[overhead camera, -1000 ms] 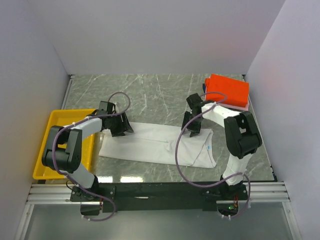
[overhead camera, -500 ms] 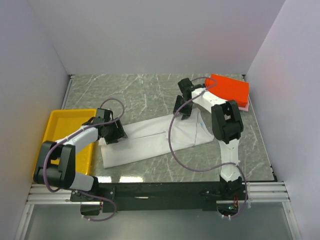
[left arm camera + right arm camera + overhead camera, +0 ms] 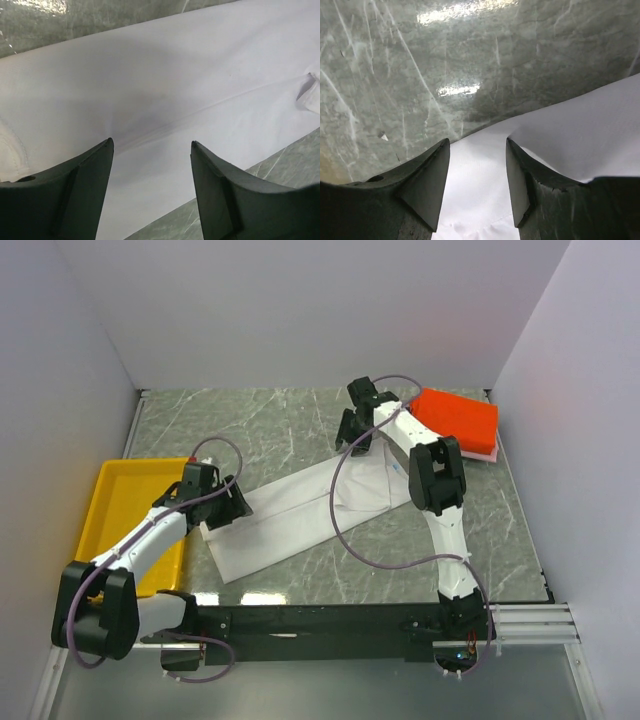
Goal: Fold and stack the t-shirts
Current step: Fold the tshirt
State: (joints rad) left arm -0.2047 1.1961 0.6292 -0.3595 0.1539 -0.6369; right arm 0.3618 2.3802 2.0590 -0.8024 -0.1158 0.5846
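The white t-shirt, folded into a long strip, lies slanted across the table from near left to far right. My left gripper stands open over its left end; in the left wrist view only flat white cloth shows between the fingers of my left gripper. My right gripper is at the strip's far right end. In the right wrist view, my right gripper is open, with the cloth's edge lying between and beside its fingers. A folded orange-red t-shirt rests on a pink one at the back right.
A yellow tray sits at the left edge, and my left arm reaches across its near corner. White walls close in the table on the left, back and right. Grey marble tabletop shows beyond the shirt's edge.
The right gripper swept toward the back and the shirt's right end went with it. The left gripper drew back to the left. The strip now lies slanted instead of straight across.
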